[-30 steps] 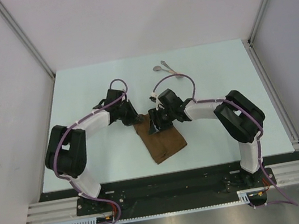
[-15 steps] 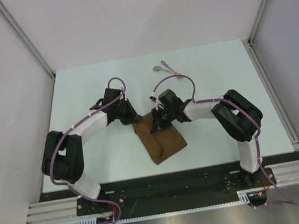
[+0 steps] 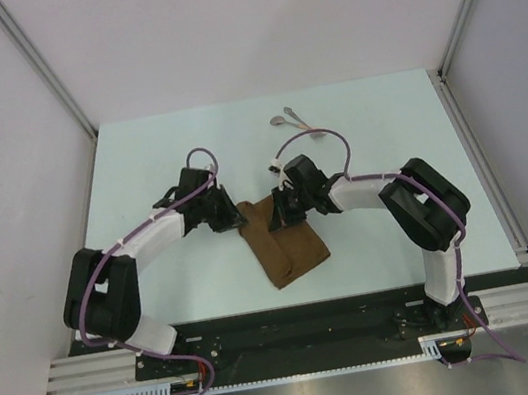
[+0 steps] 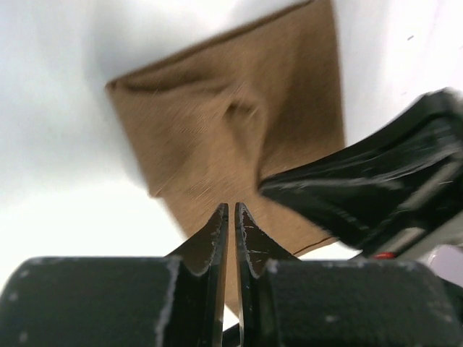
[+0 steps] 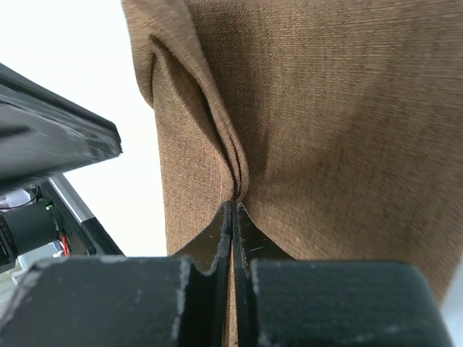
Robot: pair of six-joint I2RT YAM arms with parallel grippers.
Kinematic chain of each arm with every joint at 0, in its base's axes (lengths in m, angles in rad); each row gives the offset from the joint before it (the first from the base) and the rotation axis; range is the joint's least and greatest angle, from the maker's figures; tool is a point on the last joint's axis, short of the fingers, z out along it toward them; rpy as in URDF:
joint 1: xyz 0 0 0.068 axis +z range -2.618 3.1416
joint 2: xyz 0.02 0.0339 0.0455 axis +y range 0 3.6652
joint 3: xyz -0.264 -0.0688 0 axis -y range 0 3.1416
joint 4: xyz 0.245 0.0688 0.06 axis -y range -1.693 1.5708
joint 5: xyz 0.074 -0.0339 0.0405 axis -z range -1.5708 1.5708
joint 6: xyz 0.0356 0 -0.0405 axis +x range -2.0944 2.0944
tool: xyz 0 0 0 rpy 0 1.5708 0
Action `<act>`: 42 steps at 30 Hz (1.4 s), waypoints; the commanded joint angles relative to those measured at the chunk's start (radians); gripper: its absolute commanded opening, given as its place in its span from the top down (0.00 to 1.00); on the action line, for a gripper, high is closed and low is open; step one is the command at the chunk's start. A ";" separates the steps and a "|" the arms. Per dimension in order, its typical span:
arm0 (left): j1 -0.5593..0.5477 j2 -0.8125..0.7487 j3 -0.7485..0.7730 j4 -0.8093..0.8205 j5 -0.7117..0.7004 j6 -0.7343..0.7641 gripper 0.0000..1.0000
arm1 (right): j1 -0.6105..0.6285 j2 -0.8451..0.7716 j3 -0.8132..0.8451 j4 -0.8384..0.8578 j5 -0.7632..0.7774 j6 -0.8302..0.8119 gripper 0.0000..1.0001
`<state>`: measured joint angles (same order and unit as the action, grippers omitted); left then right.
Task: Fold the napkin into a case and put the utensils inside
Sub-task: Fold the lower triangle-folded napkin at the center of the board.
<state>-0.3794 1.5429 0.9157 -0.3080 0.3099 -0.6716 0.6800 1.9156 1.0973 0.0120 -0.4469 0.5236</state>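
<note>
**Pale table, limp brown cloth, one pinch at its far edge**

Pale green table (image 3: 139,178) between plain white walls (image 3: 215,23) carries the napkin (image 3: 292,254) at its near middle. The cloth is already doubled into a longish brown slab that runs from the arms' wrists toward the near edge. The utensils (image 3: 294,121) lie well apart from it, at the far middle of the table, their handles crossing or touching.

The right gripper (image 5: 231,206) is clenched on the napkin's far end. Its wrist view shows a raised pleat of cloth drawn straight into the closed tips. The left gripper (image 4: 231,213) sits at the far left corner with only a hairline slit between its jaws. It looks to be shut empty above the cloth, with nothing inside the slit.

The cloth should handle as light, soft and limp. It puckers wherever it is pinched and will sag or drag rather than hold a shape. The weave looks coarse enough to grip without slipping. Edges and corners are the best places to hold, taking a single layer where a pocket must open. The utensils are thin, hard and probably slick, so each is best gripped across its slender handle.
</note>
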 commanded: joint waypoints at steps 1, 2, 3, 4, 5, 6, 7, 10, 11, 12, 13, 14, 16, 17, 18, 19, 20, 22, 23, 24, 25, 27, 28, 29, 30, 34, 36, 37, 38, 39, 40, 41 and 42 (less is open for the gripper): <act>-0.022 -0.041 -0.050 0.043 0.008 -0.003 0.89 | -0.017 -0.084 -0.014 0.009 0.042 0.001 1.00; -0.026 -0.044 -0.058 0.050 0.005 -0.009 0.89 | -0.020 -0.086 -0.013 0.002 0.048 0.001 1.00; -0.029 -0.047 -0.063 0.059 0.009 -0.014 0.90 | -0.022 -0.090 -0.011 -0.003 0.051 0.001 1.00; -0.030 -0.049 -0.064 0.066 0.008 -0.019 0.89 | -0.025 -0.092 -0.011 -0.007 0.053 -0.004 1.00; -0.032 -0.050 -0.063 0.067 0.006 -0.019 0.89 | -0.025 -0.090 -0.013 -0.009 0.056 -0.005 1.00; -0.032 -0.052 -0.057 0.064 0.006 -0.019 0.89 | -0.028 -0.087 -0.013 -0.009 0.057 -0.005 1.00; -0.032 -0.053 -0.046 0.064 0.003 -0.017 0.89 | -0.027 -0.087 -0.014 -0.009 0.059 -0.004 1.00; -0.032 -0.043 -0.012 0.046 -0.003 -0.010 0.89 | -0.028 -0.079 -0.022 -0.038 0.060 -0.002 1.00; -0.032 -0.040 -0.005 0.044 -0.005 -0.010 0.89 | -0.028 -0.079 -0.028 -0.037 0.057 -0.004 1.00; -0.030 -0.035 0.011 0.037 -0.008 -0.006 0.89 | -0.027 -0.079 -0.033 -0.034 0.059 -0.002 1.00; -0.030 -0.023 0.020 0.032 -0.009 -0.006 0.89 | -0.028 -0.081 -0.037 -0.027 0.059 -0.001 1.00; -0.029 -0.015 0.029 0.029 -0.014 -0.006 0.89 | -0.028 -0.079 -0.040 -0.029 0.062 0.003 1.00; -0.026 0.012 0.055 0.024 -0.022 -0.006 0.89 | -0.028 -0.078 -0.048 -0.026 0.063 0.003 1.00; -0.023 0.025 0.064 0.027 -0.025 -0.008 0.89 | -0.030 -0.076 -0.050 -0.024 0.066 0.001 1.00; -0.023 0.039 0.086 0.027 -0.023 -0.006 0.89 | -0.031 -0.072 -0.051 -0.024 0.066 0.000 1.00; -0.023 0.049 0.098 0.026 -0.025 -0.005 0.89 | -0.033 -0.070 -0.053 -0.021 0.068 -0.002 1.00; -0.023 0.078 0.112 0.026 -0.025 -0.005 0.89 | -0.039 -0.067 -0.051 -0.023 0.066 -0.001 1.00; -0.023 0.103 0.147 0.017 -0.031 -0.003 0.89 | -0.043 -0.063 -0.051 -0.023 0.063 -0.001 1.00; -0.023 0.121 0.156 0.017 -0.032 -0.003 0.89 | -0.043 -0.061 -0.051 -0.023 0.062 -0.002 1.00; -0.023 0.132 0.170 0.020 -0.037 -0.005 0.89 | -0.045 -0.059 -0.051 -0.023 0.063 -0.002 1.00; -0.023 0.138 0.176 0.018 -0.040 -0.006 0.89 | -0.046 -0.058 -0.054 -0.023 0.065 -0.004 1.00; -0.023 0.161 0.195 0.012 -0.046 -0.005 0.89 | -0.051 -0.056 -0.056 -0.023 0.066 -0.004 1.00; -0.023 0.166 0.198 0.014 -0.045 -0.006 0.89 | -0.053 -0.053 -0.057 -0.021 0.066 -0.004 1.00; -0.023 0.171 0.199 0.014 -0.045 -0.006 0.89 | -0.054 -0.052 -0.057 -0.023 0.062 -0.004 1.00; -0.023 0.177 0.199 0.021 -0.045 -0.006 0.89 | -0.056 -0.050 -0.057 -0.023 0.059 -0.005 1.00; -0.023 0.206 0.204 0.024 -0.043 -0.003 0.89 | -0.056 -0.037 -0.053 0.016 0.021 -0.005 1.00; -0.023 0.229 0.207 0.033 -0.043 -0.009 0.90 | -0.056 -0.030 -0.042 0.020 -0.001 -0.005 1.00; -0.023 0.235 0.209 0.038 -0.035 -0.014 0.90 | -0.057 -0.027 -0.040 0.022 -0.012 -0.002 1.00; -0.023 0.243 0.209 0.046 -0.032 -0.019 0.90 | -0.056 -0.027 -0.036 0.020 -0.018 -0.002 1.00; -0.023 0.250 0.216 0.049 -0.029 -0.019 0.90 | -0.057 -0.027 -0.033 0.019 -0.022 -0.002 0.97; -0.024 0.264 0.219 0.050 -0.025 -0.020 0.90 | -0.057 -0.030 -0.033 0.017 -0.026 -0.002 0.95; -0.024 0.269 0.225 0.056 -0.025 -0.022 0.90 | -0.056 -0.036 -0.031 0.014 -0.024 -0.004 0.92; -0.024 0.276 0.230 0.058 -0.023 -0.023 0.90 | -0.056 -0.039 -0.028 0.000 -0.021 -0.004 0.82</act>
<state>-0.4053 1.7962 1.0939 -0.2924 0.2749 -0.6811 0.6296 1.8820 1.0435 -0.0029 -0.4435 0.5236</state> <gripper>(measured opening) 0.103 0.060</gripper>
